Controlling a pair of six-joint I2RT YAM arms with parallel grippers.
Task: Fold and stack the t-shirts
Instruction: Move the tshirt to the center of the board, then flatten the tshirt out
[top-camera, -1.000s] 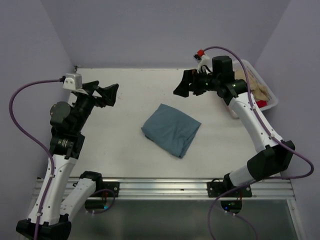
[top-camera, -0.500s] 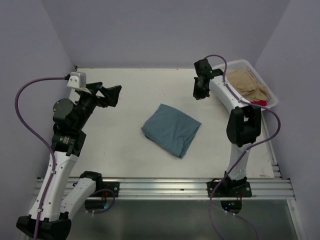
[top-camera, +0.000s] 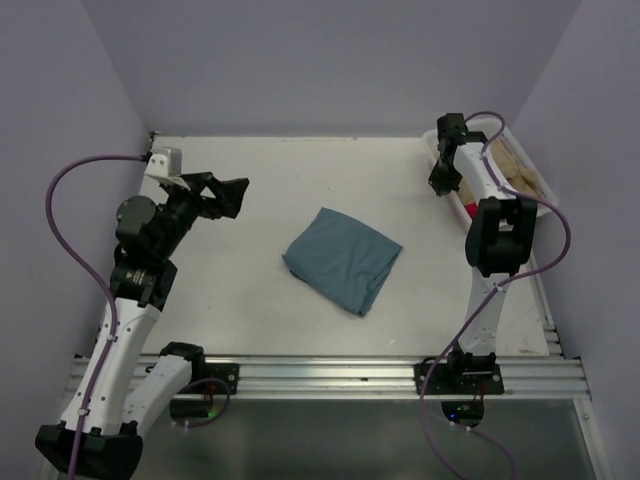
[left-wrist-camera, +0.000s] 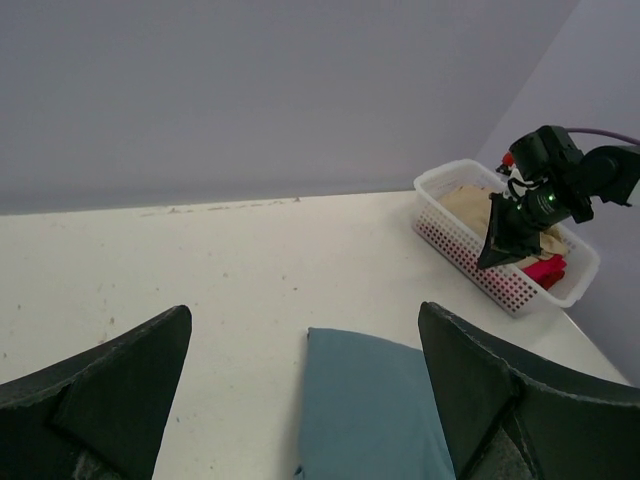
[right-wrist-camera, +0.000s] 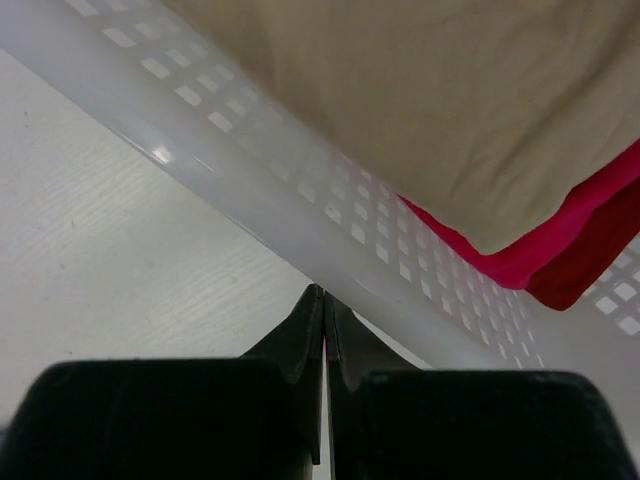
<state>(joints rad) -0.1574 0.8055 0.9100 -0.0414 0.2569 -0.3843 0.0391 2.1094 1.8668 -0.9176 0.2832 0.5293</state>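
Observation:
A folded blue-grey t-shirt (top-camera: 343, 259) lies in the middle of the table, and its far edge shows low in the left wrist view as the same t-shirt (left-wrist-camera: 370, 405). My left gripper (top-camera: 232, 191) hovers open left of it, with nothing between its fingers (left-wrist-camera: 470, 385). At the back right, my right gripper (top-camera: 440, 182) is shut and empty, its tips (right-wrist-camera: 323, 296) pointing at the white basket's wall (right-wrist-camera: 300, 190). Inside the basket lie a beige t-shirt (right-wrist-camera: 430, 100) over a red one (right-wrist-camera: 575, 255).
The white perforated basket (top-camera: 535, 195) stands at the table's back right edge, against the wall. Purple walls close in on three sides. The metal rail (top-camera: 330, 375) with both arm bases runs along the near edge.
My right gripper has shut and swung from left of the basket back to its near wall, the arm folding upright. The left arm has shifted slightly right.

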